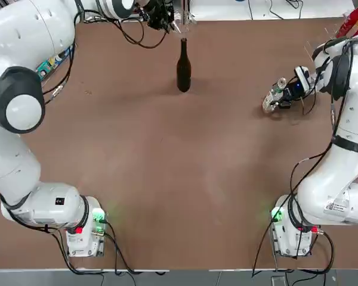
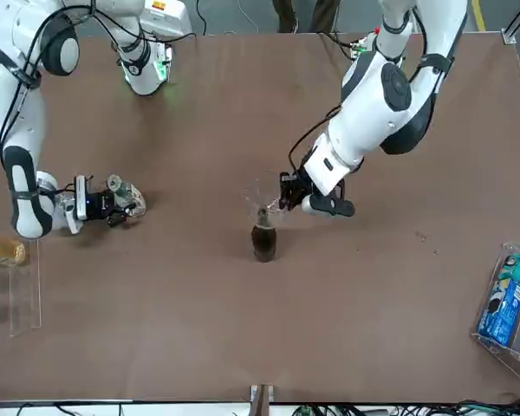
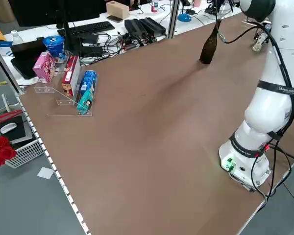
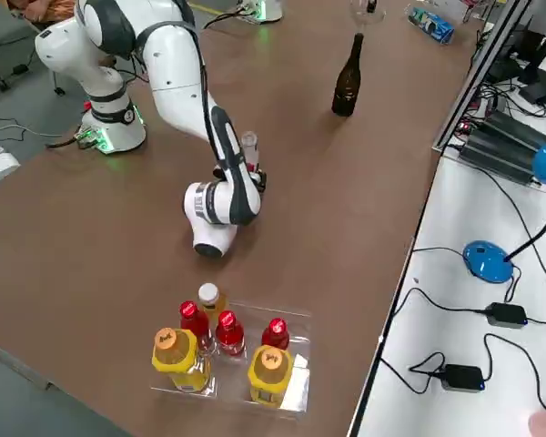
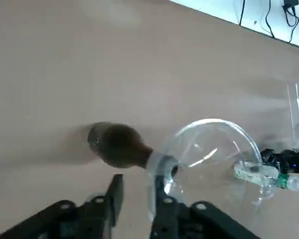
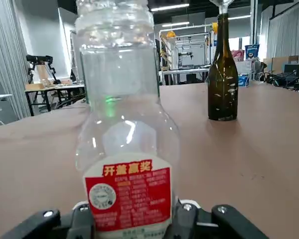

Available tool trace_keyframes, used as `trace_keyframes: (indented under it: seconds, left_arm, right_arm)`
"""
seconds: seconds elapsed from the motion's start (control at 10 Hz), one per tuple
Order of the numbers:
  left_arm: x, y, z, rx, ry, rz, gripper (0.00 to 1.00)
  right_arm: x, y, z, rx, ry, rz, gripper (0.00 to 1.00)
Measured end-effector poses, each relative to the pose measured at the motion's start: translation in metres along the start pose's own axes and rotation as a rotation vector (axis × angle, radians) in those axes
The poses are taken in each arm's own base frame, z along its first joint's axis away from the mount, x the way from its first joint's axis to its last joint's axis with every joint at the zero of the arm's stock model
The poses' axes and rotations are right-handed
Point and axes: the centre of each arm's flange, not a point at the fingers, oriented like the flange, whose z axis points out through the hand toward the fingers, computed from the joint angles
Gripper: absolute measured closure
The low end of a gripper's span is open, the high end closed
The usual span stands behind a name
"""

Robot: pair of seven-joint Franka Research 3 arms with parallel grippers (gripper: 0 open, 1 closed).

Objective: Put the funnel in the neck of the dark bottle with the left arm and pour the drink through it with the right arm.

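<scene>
Now the funnel (image 5: 209, 149) sits in the neck of the dark bottle (image 1: 183, 67), far centre on the tabletop (image 1: 167, 167). Just beside it, the left gripper (image 5: 139, 191) has its jaws slightly parted. Over on the right, the right gripper (image 6: 132, 219) clenches the drink (image 6: 124, 124).

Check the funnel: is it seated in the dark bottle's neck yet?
In. The funnel sits with its spout in the dark bottle neck, the left gripper right beside it.
</scene>
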Motion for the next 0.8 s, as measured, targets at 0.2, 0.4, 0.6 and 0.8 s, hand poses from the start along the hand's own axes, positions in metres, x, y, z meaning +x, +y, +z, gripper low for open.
trace_keyframes:
  seconds: [0.2, 0.4, 0.6, 0.8]
  left_arm:
    - [0.0, 0.006, -0.005, -0.006, 0.014, -0.052, 0.26]
    - [0.005, 0.02, -0.026, -0.043, 0.043, -0.131, 0.04]
    - [0.018, 0.017, -0.041, -0.106, 0.028, -0.245, 0.01]
    - [0.037, -0.011, -0.032, -0.142, -0.017, -0.356, 0.01]
  right_arm:
    - [0.006, -0.003, -0.008, -0.002, -0.002, 0.01, 0.57]
    - [0.02, -0.002, -0.018, -0.004, -0.019, 0.018, 0.57]
    - [0.043, -0.001, -0.033, -0.001, -0.055, 0.021, 0.57]
    - [0.081, 0.002, -0.048, -0.001, -0.099, 0.054, 0.57]
